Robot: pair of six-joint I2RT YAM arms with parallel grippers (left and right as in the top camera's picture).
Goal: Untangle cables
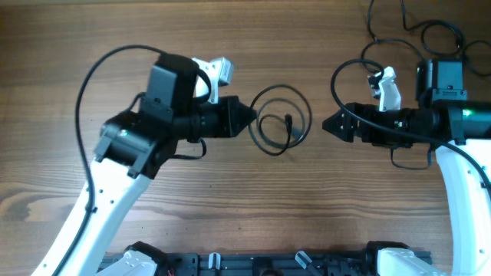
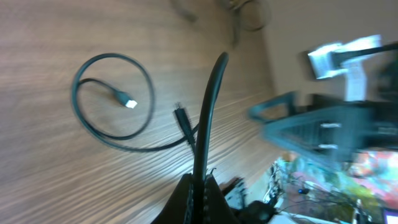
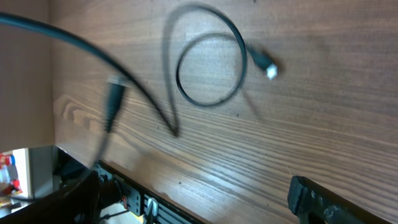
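One thin black cable (image 1: 289,123) hangs in a loose loop above the wooden table between my two grippers. My left gripper (image 1: 252,116) is shut on one strand of it at the loop's left side. In the left wrist view the jaws (image 2: 203,182) clamp the cable (image 2: 211,106), which rises from them; its loop and two small plug ends hang above the table beyond. My right gripper (image 1: 326,123) is just right of the loop and apart from it. In the right wrist view its fingers (image 3: 193,186) are spread wide and empty, with the cable's loop (image 3: 211,68) ahead.
Thicker black wires (image 1: 406,27) curl on the table at the back right near the right arm. A black rail (image 1: 268,264) runs along the table's front edge. The left arm's white link (image 1: 100,207) crosses the front left.
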